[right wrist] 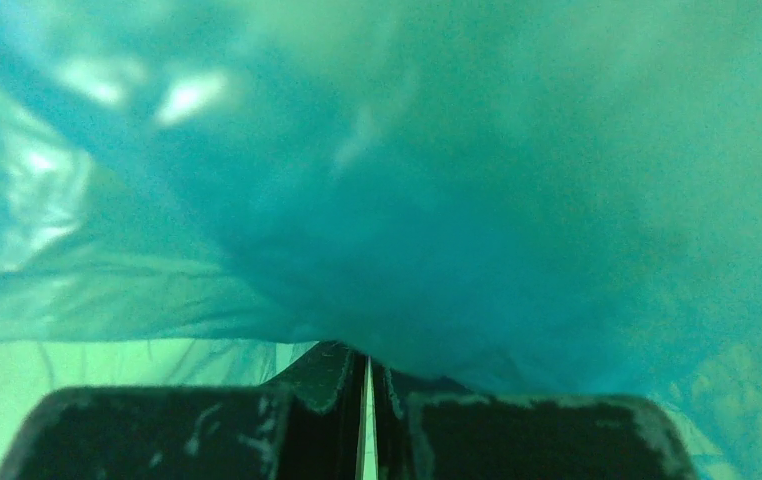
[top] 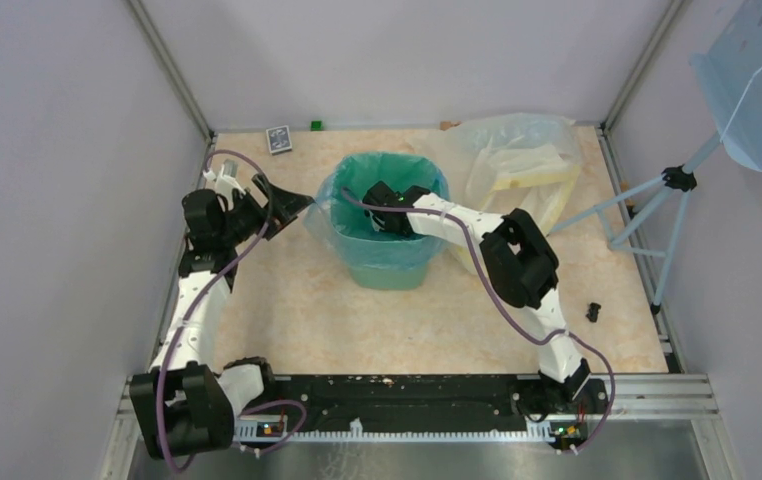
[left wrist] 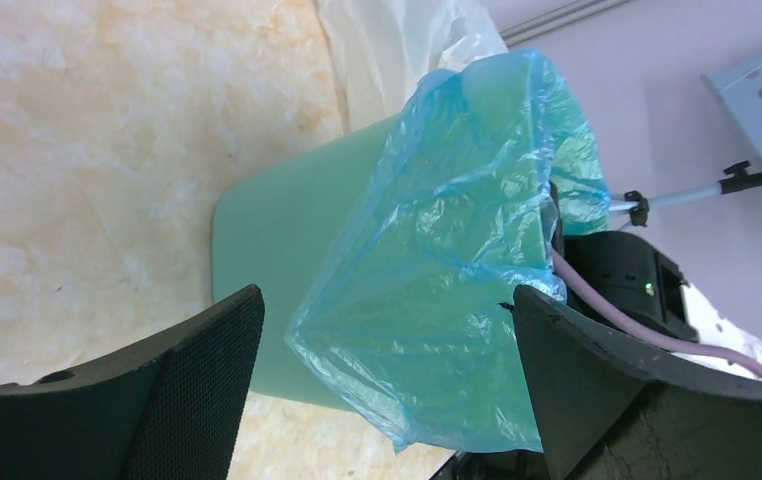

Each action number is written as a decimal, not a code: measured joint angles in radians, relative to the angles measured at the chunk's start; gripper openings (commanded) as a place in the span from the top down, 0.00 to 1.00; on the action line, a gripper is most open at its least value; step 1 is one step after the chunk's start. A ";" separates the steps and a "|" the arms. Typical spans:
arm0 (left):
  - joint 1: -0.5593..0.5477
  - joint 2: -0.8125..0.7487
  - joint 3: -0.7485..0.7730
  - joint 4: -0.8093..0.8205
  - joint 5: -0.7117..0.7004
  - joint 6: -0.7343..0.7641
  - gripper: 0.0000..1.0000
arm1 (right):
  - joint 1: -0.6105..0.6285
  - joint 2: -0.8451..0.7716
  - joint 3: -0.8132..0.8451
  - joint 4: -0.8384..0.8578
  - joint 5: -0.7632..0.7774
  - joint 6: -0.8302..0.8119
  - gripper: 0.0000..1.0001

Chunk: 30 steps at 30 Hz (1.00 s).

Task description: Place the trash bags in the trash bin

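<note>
From above: one blue trash bag [top: 329, 212] lines the one mint bin [top: 387, 268] on the bench [top: 287, 320]; my right hand [top: 387, 215] reaches inside, fingertips hidden. Left wrist: my left hand [left wrist: 387, 300] spread wide, beside the bin. Right wrist: fingers pressed together, blurred blue film, perhaps touching.

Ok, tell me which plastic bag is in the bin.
The translucent blue bag, draped over the rim of the mint-green bin; the larger clear bag lies outside it on the table.
</note>
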 measured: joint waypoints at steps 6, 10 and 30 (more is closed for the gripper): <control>0.004 0.056 0.014 0.110 0.047 -0.069 0.03 | 0.000 0.002 0.001 0.008 -0.019 0.000 1.00; 0.005 0.121 0.035 0.150 0.069 -0.090 0.03 | 0.000 0.002 0.001 0.014 -0.024 0.000 1.00; -0.280 0.121 -0.102 0.243 -0.313 -0.355 0.03 | -0.004 0.000 0.001 0.026 -0.035 0.005 1.00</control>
